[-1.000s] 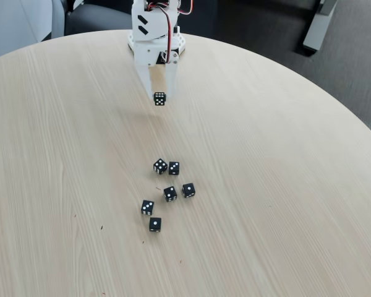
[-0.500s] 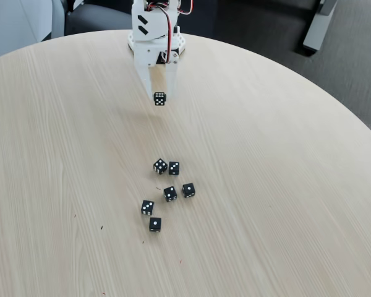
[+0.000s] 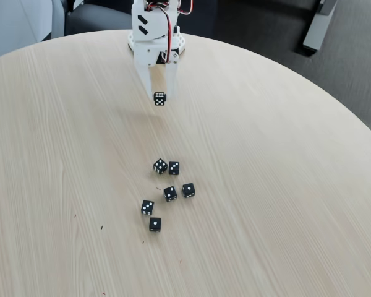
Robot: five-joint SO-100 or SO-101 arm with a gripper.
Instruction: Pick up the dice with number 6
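Observation:
In the fixed view my white gripper (image 3: pixel 159 99) hangs at the far side of the round table, fingers pointing toward the camera and down. It is shut on the dice with number 6 (image 3: pixel 159 98), a small black cube whose facing side is crowded with white pips. The cube is held clear above the tabletop, with a faint shadow to its left.
Several other black dice (image 3: pixel 168 193) with few pips lie in a loose cluster at the table's middle, well nearer the camera than the gripper. The light wooden table (image 3: pixel 266 185) curves away at right; dark floor and a chair show behind the arm's base (image 3: pixel 156 37).

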